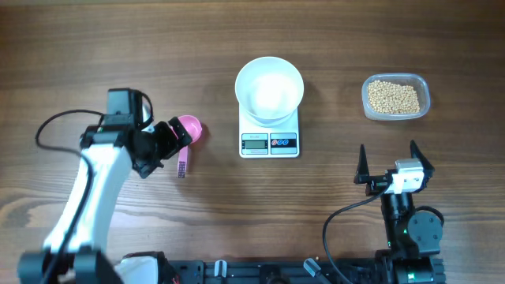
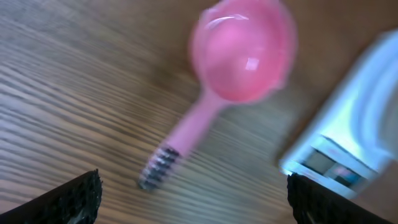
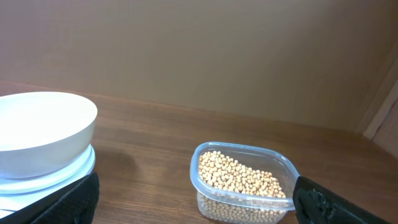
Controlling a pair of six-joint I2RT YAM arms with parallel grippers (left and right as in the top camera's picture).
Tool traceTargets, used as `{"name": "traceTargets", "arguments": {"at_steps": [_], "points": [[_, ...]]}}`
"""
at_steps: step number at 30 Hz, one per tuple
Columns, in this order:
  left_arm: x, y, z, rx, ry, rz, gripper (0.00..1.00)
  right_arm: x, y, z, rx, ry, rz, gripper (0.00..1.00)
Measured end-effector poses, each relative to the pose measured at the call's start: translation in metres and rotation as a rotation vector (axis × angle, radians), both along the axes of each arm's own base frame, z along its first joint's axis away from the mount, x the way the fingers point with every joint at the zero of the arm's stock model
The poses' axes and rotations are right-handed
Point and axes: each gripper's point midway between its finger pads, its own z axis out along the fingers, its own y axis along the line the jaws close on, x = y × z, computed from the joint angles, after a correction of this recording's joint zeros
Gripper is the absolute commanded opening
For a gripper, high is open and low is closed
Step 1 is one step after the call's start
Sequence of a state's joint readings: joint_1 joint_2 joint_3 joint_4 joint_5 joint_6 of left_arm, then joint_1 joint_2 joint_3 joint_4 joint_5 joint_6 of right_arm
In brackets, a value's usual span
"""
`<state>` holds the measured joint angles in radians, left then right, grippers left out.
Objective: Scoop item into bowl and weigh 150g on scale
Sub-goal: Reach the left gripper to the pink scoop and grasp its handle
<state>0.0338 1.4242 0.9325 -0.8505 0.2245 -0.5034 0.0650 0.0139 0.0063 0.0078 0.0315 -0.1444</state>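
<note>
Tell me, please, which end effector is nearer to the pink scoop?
Left. The left end effector is right beside the pink scoop; the right end effector sits far off, beyond the scale.

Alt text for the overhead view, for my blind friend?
A white bowl sits on a small white scale, a clear tub of beans to its right. The open left hand is by a pink scoop; the open right hand is empty.
</note>
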Motion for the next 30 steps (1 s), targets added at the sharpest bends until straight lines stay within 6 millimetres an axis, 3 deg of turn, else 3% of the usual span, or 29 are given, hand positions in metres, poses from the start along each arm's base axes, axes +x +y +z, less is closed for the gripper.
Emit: {"name": "traceTargets", "arguments": {"at_steps": [5, 9, 15, 18, 23, 30], "points": [[0.011, 0.010, -0.043, 0.000, 0.079, -0.011, 1.00, 0.000, 0.000, 0.000, 0.000, -0.001, 0.000, 1.00], [0.018, 0.011, -0.059, -0.081, 0.071, -0.073, 1.00, 0.000, 0.000, 0.000, 0.000, 0.000, 0.000, 1.00], [0.022, 0.001, -0.049, -0.227, -0.019, -0.202, 1.00, 0.000, 0.000, 0.000, 0.000, 0.000, 0.000, 1.00], [0.022, -0.009, -0.044, -0.277, -0.056, -0.264, 0.89, 0.000, 0.000, 0.000, 0.000, 0.000, 0.000, 1.00], [0.015, -0.014, -0.054, -0.299, -0.069, -0.291, 0.89, 0.000, 0.000, 0.000, 0.000, 0.000, 0.000, 1.00], [0.019, -0.018, -0.058, -0.316, -0.128, -0.303, 0.86, 0.000, 0.000, 0.000, 0.000, 0.000, 0.000, 1.00]]}}
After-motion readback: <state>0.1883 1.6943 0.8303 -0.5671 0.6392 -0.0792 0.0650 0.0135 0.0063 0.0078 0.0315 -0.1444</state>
